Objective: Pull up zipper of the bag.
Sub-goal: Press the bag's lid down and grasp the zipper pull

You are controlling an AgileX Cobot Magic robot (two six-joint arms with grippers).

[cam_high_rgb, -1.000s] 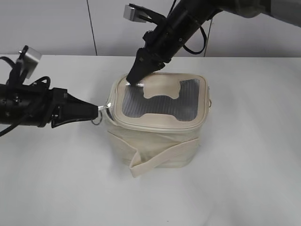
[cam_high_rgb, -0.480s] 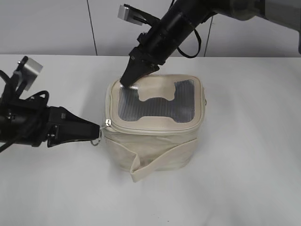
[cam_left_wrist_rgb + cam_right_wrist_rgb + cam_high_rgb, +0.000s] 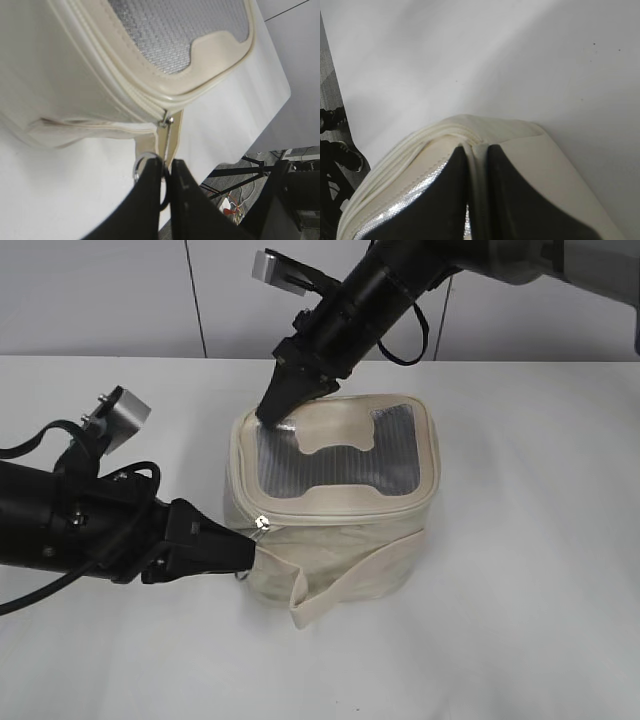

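The cream bag [image 3: 340, 550] stands mid-table, its lid with grey ribbed panels [image 3: 335, 455] facing up. The cream zipper track runs round the lid's rim [image 3: 125, 75]. A silver slider [image 3: 262, 523] sits at the front-left of the rim; it also shows in the left wrist view [image 3: 167, 120]. My left gripper [image 3: 250, 555] is shut on its ring pull [image 3: 150, 165], low at the bag's front-left. My right gripper [image 3: 272, 412] is shut, pinching a fold of the lid's cream edge [image 3: 477, 155] at the back-left corner. A second slider is not visible.
The bag's cream strap [image 3: 350, 575] hangs loose across the front and bulges out at the bottom. The white table [image 3: 520, 620] lies all around the bag, with a grey wall [image 3: 100, 290] behind. Off the table edge, dark stand legs and cables [image 3: 250, 185] show.
My left gripper has moved right and toward the front with the ring pull, drawing the slider along the rim from the left corner toward the front. The right gripper has held its grip at the back-left corner.
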